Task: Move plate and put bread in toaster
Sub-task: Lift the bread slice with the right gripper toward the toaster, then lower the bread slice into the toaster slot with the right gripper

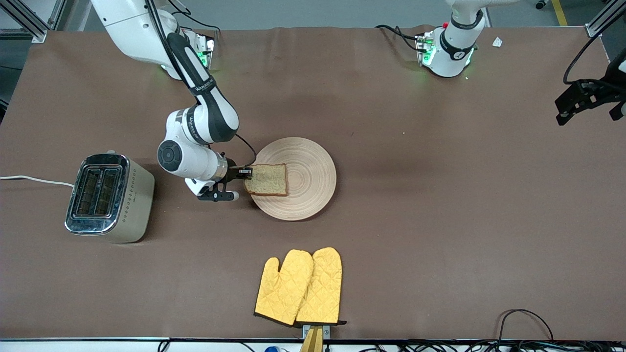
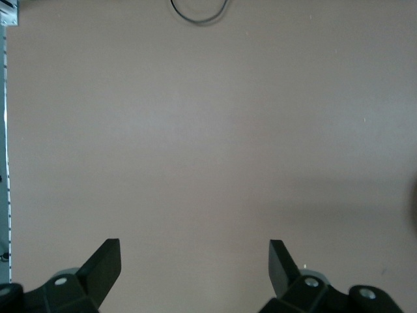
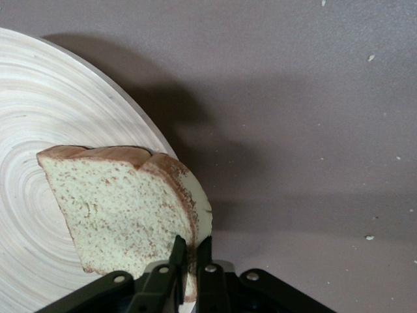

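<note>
**A:** Where is the right gripper point(image 1: 246, 172), and what does it have?

**B:** It sits at the plate's point(image 1: 313, 166) edge on the toaster's point(image 1: 110, 198) side, reaching in sideways. Its fingers are pinched tight on one crust edge of the bread point(image 1: 267, 179). In the right wrist view the two fingers point(image 3: 177, 257) clamp the slice's point(image 3: 120, 212) thin edge between them.

**B:** The slice stretches away from the gripper toward the plate's middle. It looks tilted up from the plate point(image 3: 39, 117), not lying flat.

**A:** And the toaster?

**B:** It stands upright on the table point(image 1: 440, 220), well apart from the gripper, toward the right arm's end. Its two slots face up and run lengthwise toward and away from the front camera.

**A:** The left gripper point(image 1: 589, 100)?

**B:** It waits over bare table point(image 2: 208, 130) at the left arm's end, fingers point(image 2: 104, 267) spread wide, holding nothing.

**A:** Anything else?

**B:** A pair of yellow oven mitts point(image 1: 299, 287) lies nearer the front camera than the plate.
</note>
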Controlling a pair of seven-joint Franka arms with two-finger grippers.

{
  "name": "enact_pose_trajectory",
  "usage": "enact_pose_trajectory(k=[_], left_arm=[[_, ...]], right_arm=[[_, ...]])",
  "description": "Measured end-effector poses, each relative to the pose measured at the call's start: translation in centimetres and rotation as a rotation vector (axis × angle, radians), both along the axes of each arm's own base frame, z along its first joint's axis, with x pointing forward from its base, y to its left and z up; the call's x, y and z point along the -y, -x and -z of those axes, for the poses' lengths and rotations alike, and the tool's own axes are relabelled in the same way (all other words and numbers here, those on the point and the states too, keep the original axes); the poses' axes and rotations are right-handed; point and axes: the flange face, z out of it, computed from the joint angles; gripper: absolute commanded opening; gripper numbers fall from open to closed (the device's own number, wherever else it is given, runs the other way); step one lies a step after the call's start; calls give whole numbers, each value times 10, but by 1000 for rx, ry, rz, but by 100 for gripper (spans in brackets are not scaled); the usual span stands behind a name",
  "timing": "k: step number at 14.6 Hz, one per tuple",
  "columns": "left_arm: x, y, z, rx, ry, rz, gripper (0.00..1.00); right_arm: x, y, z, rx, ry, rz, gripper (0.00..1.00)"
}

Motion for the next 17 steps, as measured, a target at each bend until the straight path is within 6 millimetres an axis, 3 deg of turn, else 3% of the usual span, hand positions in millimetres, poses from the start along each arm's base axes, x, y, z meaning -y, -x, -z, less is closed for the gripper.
enact_pose_trajectory(k=[4, 6, 8, 10, 13, 17], left_arm=[[3, 5, 9, -60, 55, 0, 100], [4, 6, 12, -75, 67, 0, 100], [6, 7, 16, -87, 84, 5, 100], [9, 8, 18, -95, 88, 9, 100], [10, 8, 19, -98, 88, 12, 100], [13, 8, 20, -95, 88, 19, 100]], right_arm=[[-1, -2, -6, -44, -3, 14, 0], [-2, -11, -24, -112, -11, 36, 0], [-4, -27, -60, -170, -27, 55, 0], [-6, -42, -110, -189, 26, 43, 0], [4, -56, -178, -105, 285, -13, 0], [40, -64, -231, -38, 664, -60, 0]])
